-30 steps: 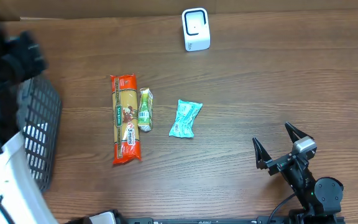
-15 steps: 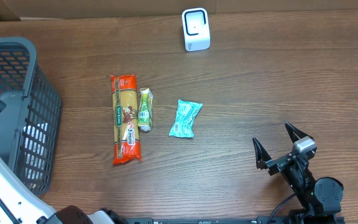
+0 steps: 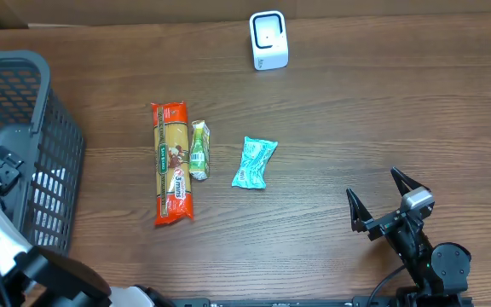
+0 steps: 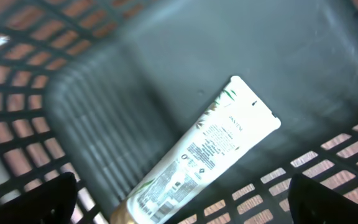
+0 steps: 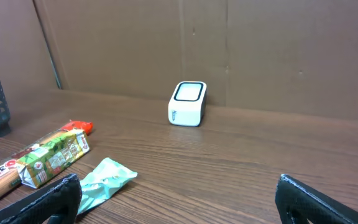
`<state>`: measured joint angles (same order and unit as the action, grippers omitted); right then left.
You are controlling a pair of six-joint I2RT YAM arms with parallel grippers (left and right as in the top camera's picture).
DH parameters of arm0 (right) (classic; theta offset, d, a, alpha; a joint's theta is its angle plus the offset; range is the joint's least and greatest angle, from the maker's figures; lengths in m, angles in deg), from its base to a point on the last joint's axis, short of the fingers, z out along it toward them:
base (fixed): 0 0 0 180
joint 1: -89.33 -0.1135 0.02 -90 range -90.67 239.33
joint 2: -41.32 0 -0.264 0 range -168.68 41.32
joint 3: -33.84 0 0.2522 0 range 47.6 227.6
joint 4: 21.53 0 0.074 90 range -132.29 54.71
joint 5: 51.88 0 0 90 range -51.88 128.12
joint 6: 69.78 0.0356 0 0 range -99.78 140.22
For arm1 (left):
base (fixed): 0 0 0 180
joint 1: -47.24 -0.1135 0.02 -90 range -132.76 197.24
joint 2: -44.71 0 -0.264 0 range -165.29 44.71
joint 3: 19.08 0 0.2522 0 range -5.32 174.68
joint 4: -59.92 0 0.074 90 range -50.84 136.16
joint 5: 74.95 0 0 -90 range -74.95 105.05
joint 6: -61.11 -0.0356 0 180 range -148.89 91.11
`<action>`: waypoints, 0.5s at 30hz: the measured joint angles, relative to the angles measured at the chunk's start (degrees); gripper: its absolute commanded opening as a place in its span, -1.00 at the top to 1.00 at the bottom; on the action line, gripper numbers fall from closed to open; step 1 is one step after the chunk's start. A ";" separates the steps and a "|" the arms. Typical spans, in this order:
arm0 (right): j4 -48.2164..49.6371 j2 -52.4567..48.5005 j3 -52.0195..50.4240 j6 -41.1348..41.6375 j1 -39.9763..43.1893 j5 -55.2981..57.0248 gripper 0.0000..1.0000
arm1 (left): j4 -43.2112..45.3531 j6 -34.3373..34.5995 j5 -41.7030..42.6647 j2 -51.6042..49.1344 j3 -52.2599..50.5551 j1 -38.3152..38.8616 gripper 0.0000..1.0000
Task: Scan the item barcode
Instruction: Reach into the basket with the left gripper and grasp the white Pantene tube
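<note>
The right gripper (image 3: 373, 186) sits at the lower right of the top view. Its jaws are wide apart and hold nothing. The closest thing to it is the teal packet (image 3: 254, 162), near the middle of the table (image 3: 356, 111). Just left of that is the small green packet (image 3: 199, 151), and it touches the long orange pasta bag (image 3: 171, 164). The white scanner (image 3: 268, 40) stands far off at the top middle.

I think the next job is to pick the white tube out of the basket with the left gripper and show it to the scanner. To do it well, grab the tube by an edge so the fingers do not cover the stripes. Lift it, turn the stripes to face the scanner, and hold it there, close and flat.

The left gripper (image 4: 185, 199) hangs inside the gray basket (image 3: 58, 145) at the far left. Its jaws are wide apart too. A white tube (image 4: 210, 149) lies loose on the basket floor below them, so that one looks about to be picked up.

The tube has rows of tiny print and a small word in the middle, but I cannot read them. The pasta bag and green packet have words too, all too small to read. The scanner has a little mark low on its side that I cannot make out.
</note>
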<state>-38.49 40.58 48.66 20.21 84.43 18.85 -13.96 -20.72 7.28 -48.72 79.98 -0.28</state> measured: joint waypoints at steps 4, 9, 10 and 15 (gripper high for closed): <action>-0.04 0.00 0.00 0.00 -0.02 0.02 -1.00 | 0.04 -3.48 1.84 -2.91 0.00 0.00 -1.00; -0.04 0.00 0.00 0.00 0.00 0.00 -1.00 | 0.15 -9.86 5.16 -7.37 0.00 0.00 -1.00; -0.04 0.00 0.00 0.02 0.00 0.00 -1.00 | 0.17 -11.04 5.97 -8.33 0.00 0.00 -1.00; -0.07 0.00 0.00 0.02 0.00 0.00 -1.00 | -0.07 -16.48 8.85 -13.22 0.00 -0.28 -1.00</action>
<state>-38.55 40.58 48.66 20.23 84.43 18.85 -14.02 -37.20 16.14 -61.95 79.98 -0.57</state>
